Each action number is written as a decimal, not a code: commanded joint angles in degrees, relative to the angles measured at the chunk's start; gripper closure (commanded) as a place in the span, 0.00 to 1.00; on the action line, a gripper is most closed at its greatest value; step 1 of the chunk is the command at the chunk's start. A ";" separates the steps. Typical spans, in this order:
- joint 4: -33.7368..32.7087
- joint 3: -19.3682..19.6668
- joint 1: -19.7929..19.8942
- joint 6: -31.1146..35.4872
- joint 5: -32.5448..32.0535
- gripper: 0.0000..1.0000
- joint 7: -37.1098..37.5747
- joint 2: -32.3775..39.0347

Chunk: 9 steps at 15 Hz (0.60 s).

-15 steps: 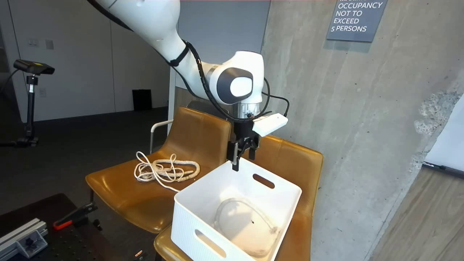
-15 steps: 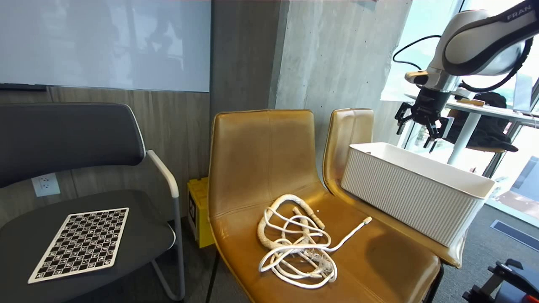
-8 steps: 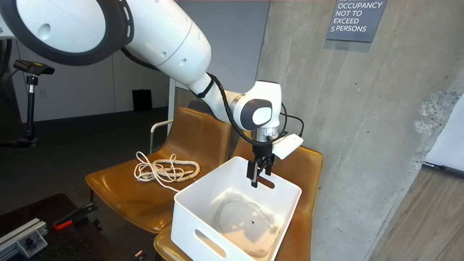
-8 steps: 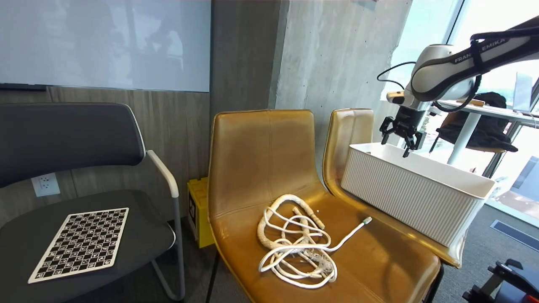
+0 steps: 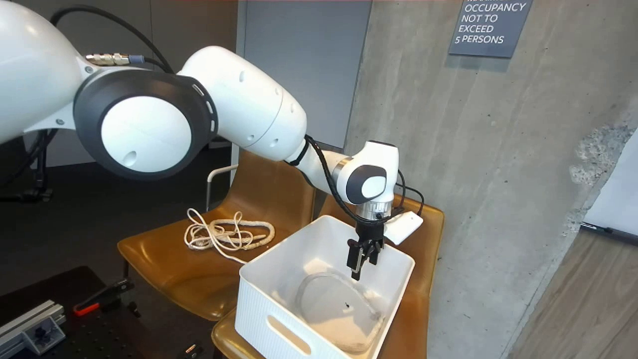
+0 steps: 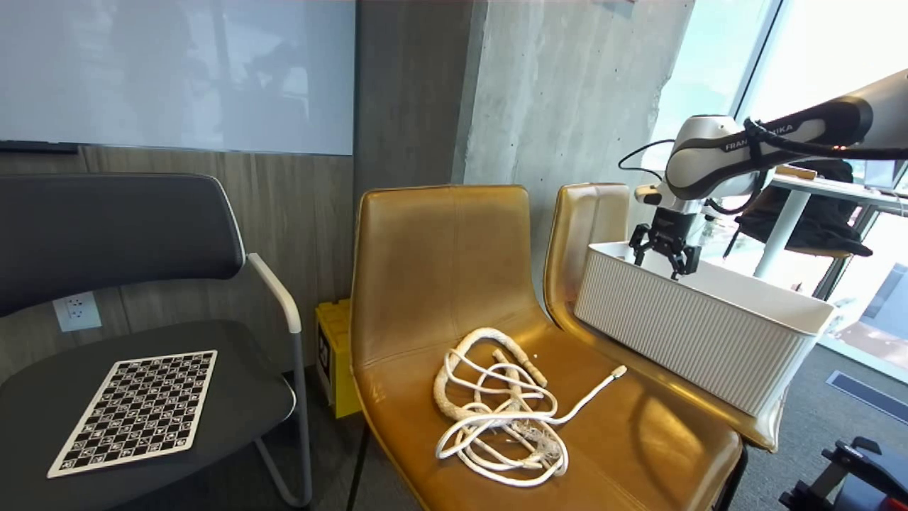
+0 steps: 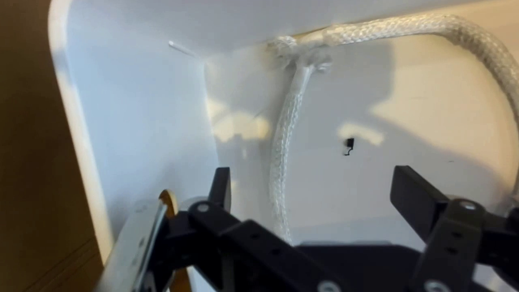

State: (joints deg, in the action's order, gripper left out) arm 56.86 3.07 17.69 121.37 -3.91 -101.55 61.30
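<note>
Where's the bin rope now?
In the wrist view, the rope loops around a black scrap on the bin floor, from near centre to right edge.

One bin [image 6: 681, 326], one rope loop [image 7: 281, 162], one rope tangle [image 6: 496, 419], one checkerboard [image 6: 135, 411].

Wrist view: gripper [image 7: 314, 188] runs off the bottom and right edges. White bin [image 7: 129, 121] cut by the top and right edges. Braided rope [image 7: 397, 29] inside it also leaves past the right edge; lower stretch hidden behind the gripper. Black fragment [image 7: 350, 142] on the bin floor: too small to identify. Robot arm [image 5: 254, 109] cut off at the edge in both exterior views. In an exterior view, nearest corner of the bin clipped below, and tail of the coiled rope [image 5: 248, 244] hidden behind the bin. Sign [image 5: 488, 30]: top line clipped. In an exterior view, bin floor hidden by the ribbed wall [image 6: 695, 326]; yellow box [image 6: 346, 369] partly behind the tan leather chair [image 6: 447, 262].
</note>
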 commanded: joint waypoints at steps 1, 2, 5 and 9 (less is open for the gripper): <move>-10.21 -0.64 0.37 -4.88 0.36 0.00 -1.53 6.87; -10.86 -0.55 0.22 -5.10 0.27 0.00 -1.35 7.75; -11.80 -1.24 0.15 -5.49 -0.15 0.00 -1.01 9.58; -13.20 -1.34 0.20 -4.97 -0.14 0.02 -0.85 11.94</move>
State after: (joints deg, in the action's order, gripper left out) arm 47.76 2.44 17.47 118.12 -3.93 -101.63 70.63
